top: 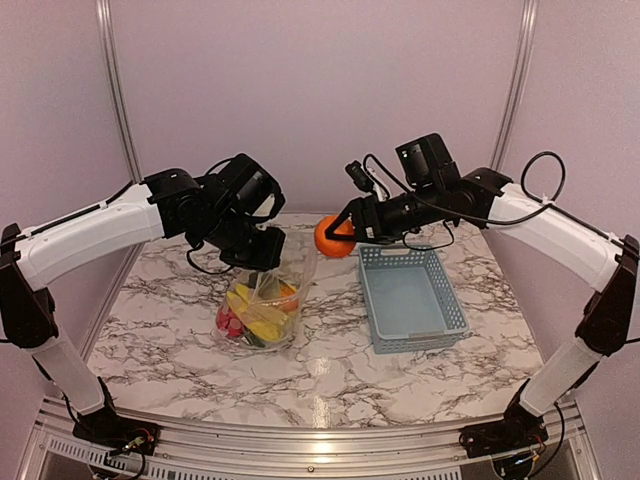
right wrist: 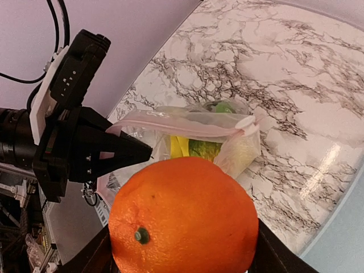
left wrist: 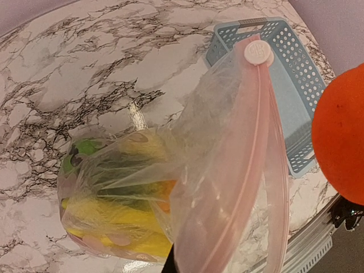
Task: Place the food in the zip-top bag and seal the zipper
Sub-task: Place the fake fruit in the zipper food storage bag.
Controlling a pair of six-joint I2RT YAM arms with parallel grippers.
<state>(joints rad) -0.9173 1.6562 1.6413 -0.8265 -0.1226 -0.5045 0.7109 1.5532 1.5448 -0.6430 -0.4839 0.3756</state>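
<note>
The zip-top bag (top: 262, 308) stands on the marble table with its mouth held up. It holds several pieces of food: yellow bananas (left wrist: 122, 219), a green piece (left wrist: 84, 149) and a red-pink ball (top: 228, 322). My left gripper (top: 262, 256) is shut on the bag's mouth edge; only one dark finger (left wrist: 169, 264) shows behind the plastic. The pinkish zipper (left wrist: 250, 142) is unsealed, with its white slider (left wrist: 257, 52) at the far end. My right gripper (top: 345, 232) is shut on the orange (right wrist: 185, 219) and holds it in the air just right of the bag's mouth (right wrist: 187, 126).
The grey-blue slotted basket (top: 410, 297) sits empty right of the bag, below the right arm. The table's side rails and back wall stand close behind both grippers.
</note>
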